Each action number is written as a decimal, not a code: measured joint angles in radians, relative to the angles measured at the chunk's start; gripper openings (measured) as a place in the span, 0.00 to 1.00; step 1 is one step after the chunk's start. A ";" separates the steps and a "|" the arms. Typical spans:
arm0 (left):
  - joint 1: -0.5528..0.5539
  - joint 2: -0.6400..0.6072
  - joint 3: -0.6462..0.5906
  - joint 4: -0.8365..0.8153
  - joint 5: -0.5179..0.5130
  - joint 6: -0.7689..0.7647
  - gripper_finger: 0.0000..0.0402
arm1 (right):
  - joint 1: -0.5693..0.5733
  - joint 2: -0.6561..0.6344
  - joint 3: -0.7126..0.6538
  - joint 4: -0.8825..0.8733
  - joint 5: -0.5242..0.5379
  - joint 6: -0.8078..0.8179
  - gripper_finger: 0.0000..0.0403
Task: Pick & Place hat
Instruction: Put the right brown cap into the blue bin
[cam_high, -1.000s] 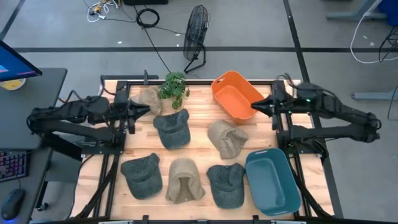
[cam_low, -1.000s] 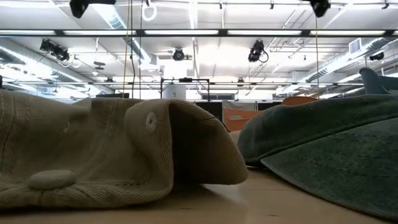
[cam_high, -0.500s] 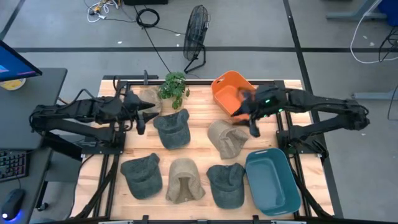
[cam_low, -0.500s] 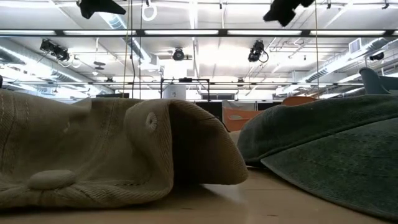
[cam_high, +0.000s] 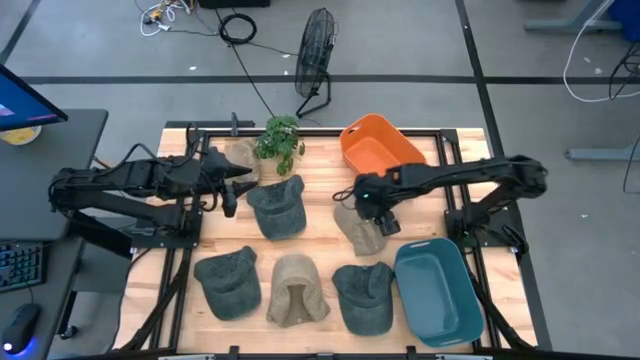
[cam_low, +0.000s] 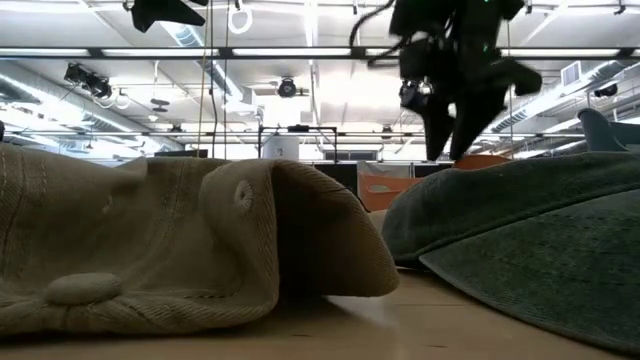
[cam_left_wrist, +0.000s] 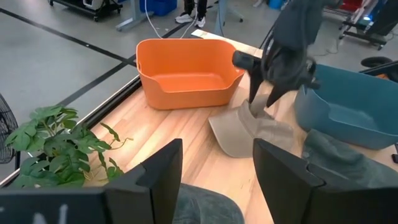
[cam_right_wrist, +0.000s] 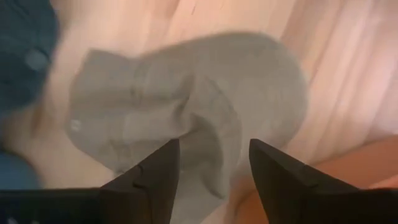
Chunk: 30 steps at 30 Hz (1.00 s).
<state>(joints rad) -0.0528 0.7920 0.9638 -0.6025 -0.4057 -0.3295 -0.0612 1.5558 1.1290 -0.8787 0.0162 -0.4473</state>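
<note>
hat (cam_high: 364, 222): beige (plain) | bin (cam_high: 377, 152): orange | tub (cam_high: 440, 291): teal

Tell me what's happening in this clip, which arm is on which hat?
The right pincer, fingers open, is poised directly over the beige cloth cap in the middle of the wooden table, near the orange plastic bin. It holds nothing yet. The left pincer is also open and waits by the small potted plant. Six caps lie on the table, and the teal bin holds none.
</note>
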 joint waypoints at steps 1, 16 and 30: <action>0.000 0.000 0.000 0.000 0.000 0.000 0.50 | 0.000 0.022 0.000 0.001 0.007 -0.010 0.49; 0.000 0.000 0.000 0.000 0.000 0.001 0.50 | 0.000 0.198 0.000 0.055 0.107 -0.033 0.35; 0.000 0.000 0.000 -0.001 0.001 0.002 0.50 | 0.002 0.129 0.109 -0.116 0.059 0.156 0.03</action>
<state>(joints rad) -0.0528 0.7921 0.9638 -0.6033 -0.4049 -0.3271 -0.0590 1.6851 1.2377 -0.9948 0.0748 -0.2913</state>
